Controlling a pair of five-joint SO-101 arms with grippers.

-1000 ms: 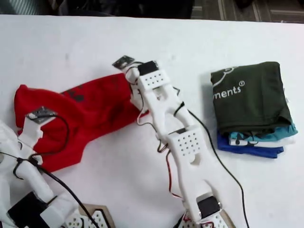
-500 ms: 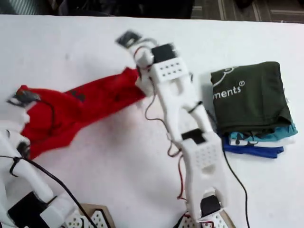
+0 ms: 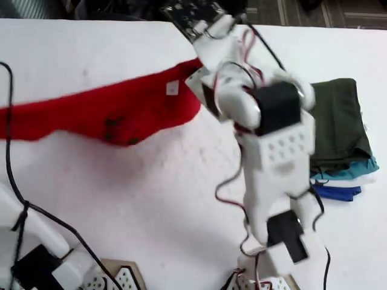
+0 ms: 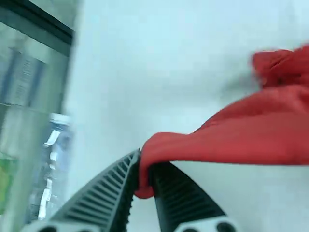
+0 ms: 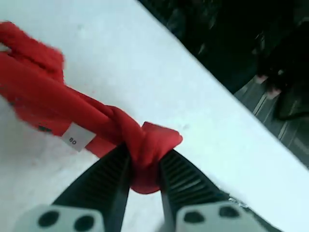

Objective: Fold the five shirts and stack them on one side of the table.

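Note:
A red shirt [image 3: 115, 109] hangs stretched in a long band across the left and middle of the white table [image 3: 151, 199]. My right gripper [image 5: 144, 181] is shut on one bunched end of the red shirt [image 5: 140, 145], near the table's far edge in the high view. A white size tag [image 5: 75, 137] hangs from the cloth close by. My left gripper [image 4: 145, 181] is shut on the other end of the red shirt [image 4: 231, 140], out past the high view's left edge. At the right lies a stack of folded shirts [image 3: 335, 139], a dark green one on top.
The right arm [image 3: 275, 157] stands raised over the table's right middle, partly covering the folded stack. Cables [image 3: 18, 199] trail from the left arm's base [image 3: 42, 266] at the near left. The table's far edge [image 3: 91, 21] borders a dark floor.
Both arms lifted and pulled apart. The right gripper carried its end of the red shirt toward the far edge; the left went past the high view's left edge. The shirt went from crumpled to stretched.

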